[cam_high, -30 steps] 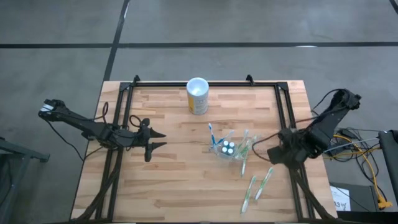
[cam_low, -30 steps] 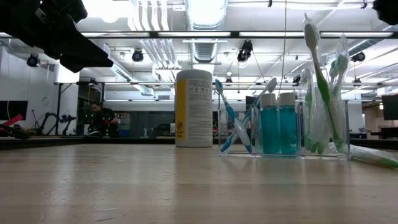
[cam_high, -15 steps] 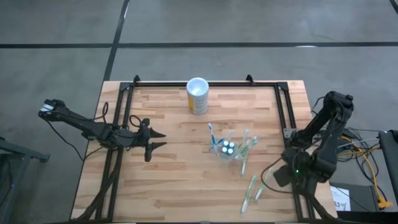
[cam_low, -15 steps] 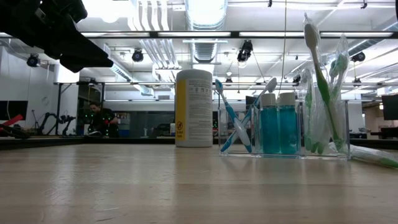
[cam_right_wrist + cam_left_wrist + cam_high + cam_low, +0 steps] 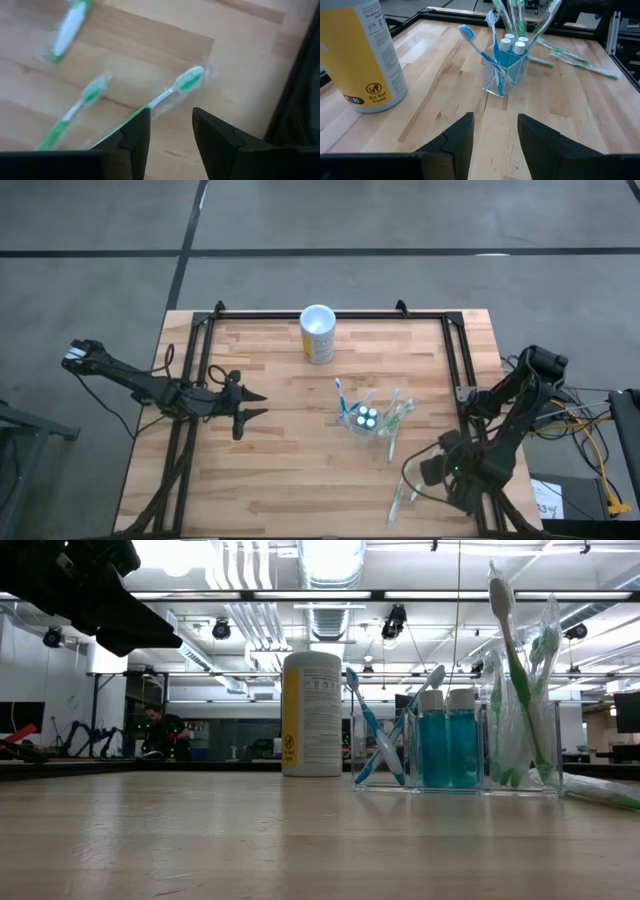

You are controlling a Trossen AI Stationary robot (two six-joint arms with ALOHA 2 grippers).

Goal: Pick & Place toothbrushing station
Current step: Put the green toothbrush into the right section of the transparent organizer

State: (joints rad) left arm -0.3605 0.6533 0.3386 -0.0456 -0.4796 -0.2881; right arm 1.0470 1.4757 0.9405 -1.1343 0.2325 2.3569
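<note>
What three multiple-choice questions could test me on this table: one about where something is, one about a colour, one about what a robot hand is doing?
1. Where is the yellow container? A in the clear holder; B standing alone near the table edge; C in a hand.
2. What colour are the loose toothbrushes? A red; B black; C green.
3. The right hand is: A open and empty; B shut on a toothbrush; C holding the container.
Answers: B, it stands apart from everything; C, green heads show; A, its fingers are apart, nothing between.

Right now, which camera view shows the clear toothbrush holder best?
The left wrist view: the clear toothbrush holder stands whole and near. The low view shows it side-on, the high view small; the right wrist view misses it.
</note>
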